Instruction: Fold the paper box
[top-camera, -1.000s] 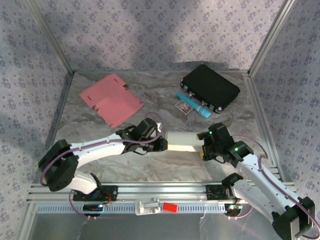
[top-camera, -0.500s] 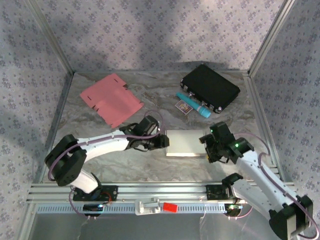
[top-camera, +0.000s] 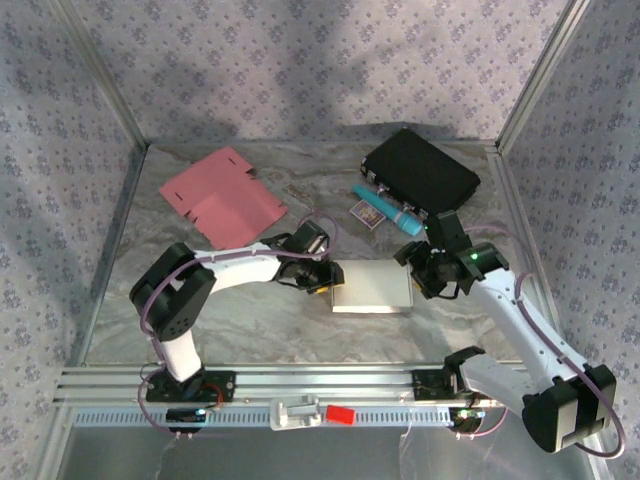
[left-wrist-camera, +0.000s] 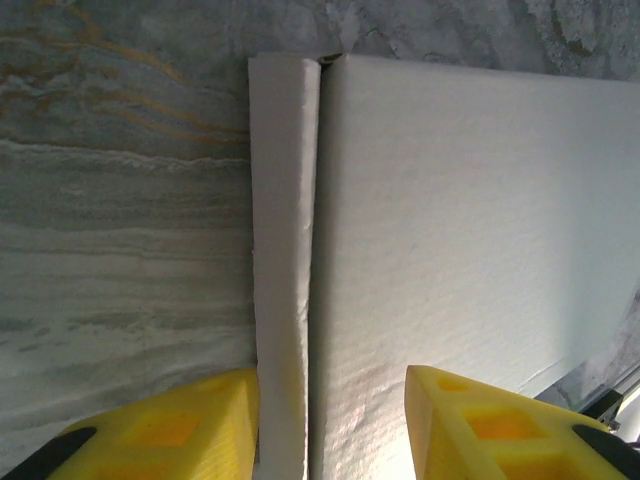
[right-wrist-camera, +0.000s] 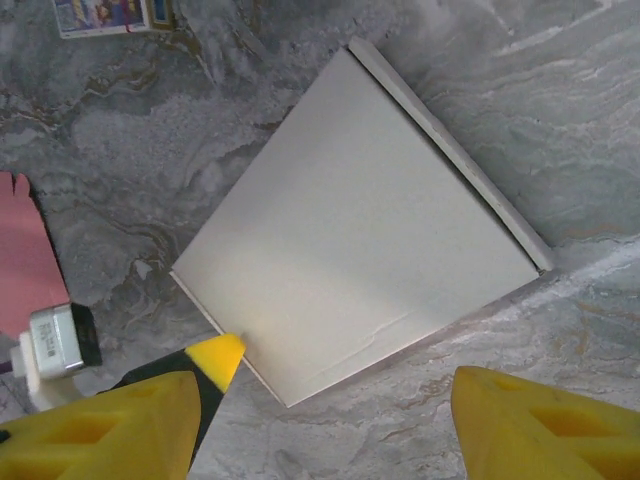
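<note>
The white paper box (top-camera: 372, 288) lies flat on the marble table, a narrow flap (left-wrist-camera: 285, 250) folded along the left side of its main panel (left-wrist-camera: 450, 220). My left gripper (top-camera: 325, 275) is at the box's left edge. Its yellow fingers stand apart over the flap and panel (left-wrist-camera: 330, 430), open and gripping nothing. My right gripper (top-camera: 432, 270) hovers by the box's right end. In the right wrist view the whole box (right-wrist-camera: 360, 220) shows below the wide-open right gripper (right-wrist-camera: 320, 425), and a yellow tip of the left gripper's fingers (right-wrist-camera: 215, 355) touches the middle of the box's short edge.
A flat pink cardboard blank (top-camera: 222, 198) lies at the back left. A black case (top-camera: 420, 175), a teal tube (top-camera: 388, 212) and a small picture card (top-camera: 365, 213) sit at the back right. Metal frame posts and patterned walls enclose the table.
The box has gone from raised between both grippers to lying flat on the table. The left gripper has opened. The right gripper has risen a little.
</note>
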